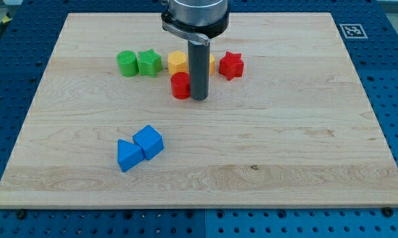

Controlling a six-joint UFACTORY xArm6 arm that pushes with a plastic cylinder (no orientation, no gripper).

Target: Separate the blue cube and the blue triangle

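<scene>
Judging from the lower left of the frame, we find the separation not yet begun: the blue cube (149, 141) and the blue triangle (128, 155) sit touching each other on the counter (305, 132), the triangle just to the lower left of the cube. Our end effector is a plain rod with no jaws, so it cannot open or close and it has hold of nothing; my tip (199, 98) rests on the counter in the upper middle of the frame, well apart from the blue pair. My tip stands just beside the red cylinder (180, 86), on that block's right, and whether the two touch cannot be told. Behind the rod lies a yellow block (178, 63), partly hidden, so its shape is unclear. A red star (231, 65) sits to the upper right of my tip, and a green cylinder (127, 63) and a green star (149, 63) lie side by side toward the upper left. In our estimate the whole task remains: my tip must travel down and to the left, enter at the seam between the blue blocks, and push one away from the other.
</scene>
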